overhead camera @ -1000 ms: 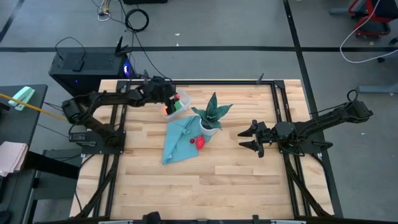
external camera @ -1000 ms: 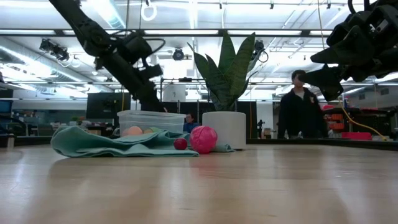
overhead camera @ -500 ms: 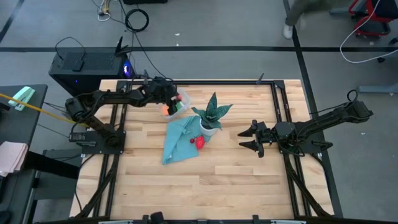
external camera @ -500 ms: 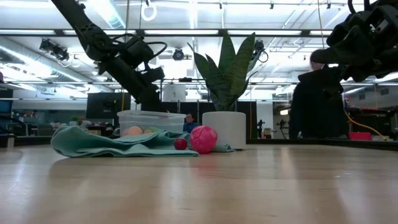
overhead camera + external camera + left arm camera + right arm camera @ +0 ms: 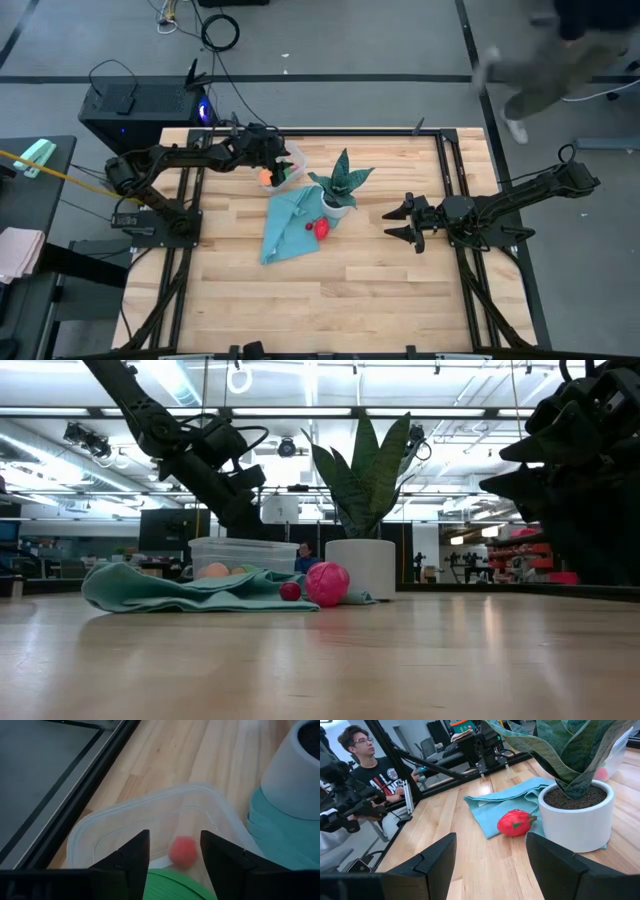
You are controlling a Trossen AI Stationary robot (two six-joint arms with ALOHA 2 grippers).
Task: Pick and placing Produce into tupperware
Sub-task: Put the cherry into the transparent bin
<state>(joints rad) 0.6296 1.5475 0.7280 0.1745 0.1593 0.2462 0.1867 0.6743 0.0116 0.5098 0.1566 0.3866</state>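
My left gripper [image 5: 274, 160] hangs open right over the clear tupperware [image 5: 291, 164], near the table's far edge. Its wrist view shows the fingers standing apart above the tupperware's rim [image 5: 100, 825]; inside lie a small pinkish-red ball [image 5: 182, 851] and the green round piece [image 5: 175, 882]. The orange round piece [image 5: 265, 179] also sits in the container [image 5: 243, 550]. The larger red fruit [image 5: 322, 229] and the tiny red one [image 5: 307, 226] rest on the teal cloth. My right gripper [image 5: 392, 222] waits open, right of the plant.
A spiky green plant [image 5: 340, 183] in a white pot [image 5: 575, 820] stands just right of the tupperware. The teal cloth [image 5: 285, 228] lies crumpled in front of both. Bare wood stretches over the near half of the table [image 5: 330, 300]. A person moves beyond the table's far right corner.
My left gripper has barely moved over the tupperware, and the green piece is still visible in the high view. A person has walked across behind the table toward the right. My right arm has kept still.
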